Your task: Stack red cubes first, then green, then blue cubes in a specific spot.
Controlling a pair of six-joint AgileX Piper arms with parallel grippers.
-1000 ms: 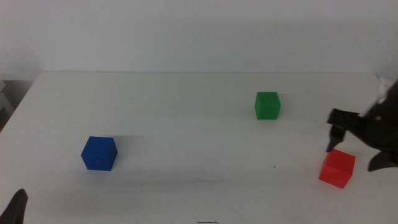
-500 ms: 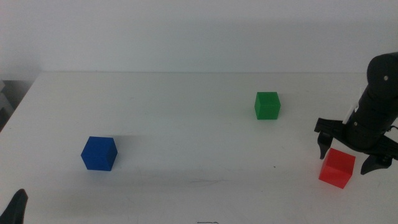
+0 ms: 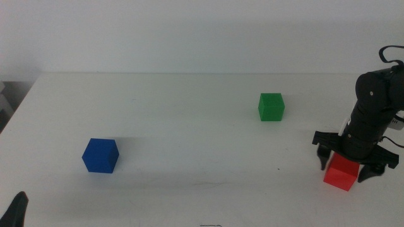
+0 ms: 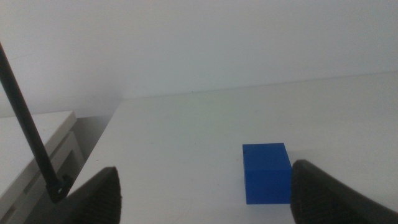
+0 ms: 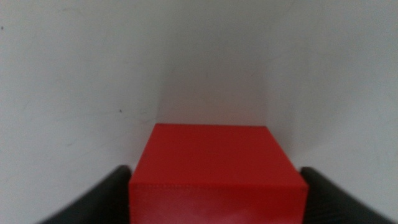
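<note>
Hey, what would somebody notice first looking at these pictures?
Probably the right end effector at the table's right side, open with a jaw on each side of the red cube. Next, the green cube further back and the blue cube alone at the left, while the left end effector waits near it.

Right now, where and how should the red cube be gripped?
Across its two opposite flat side faces, from straight above. The red cube sits flat on the table with nothing near it, and the open right gripper already straddles it.
</note>
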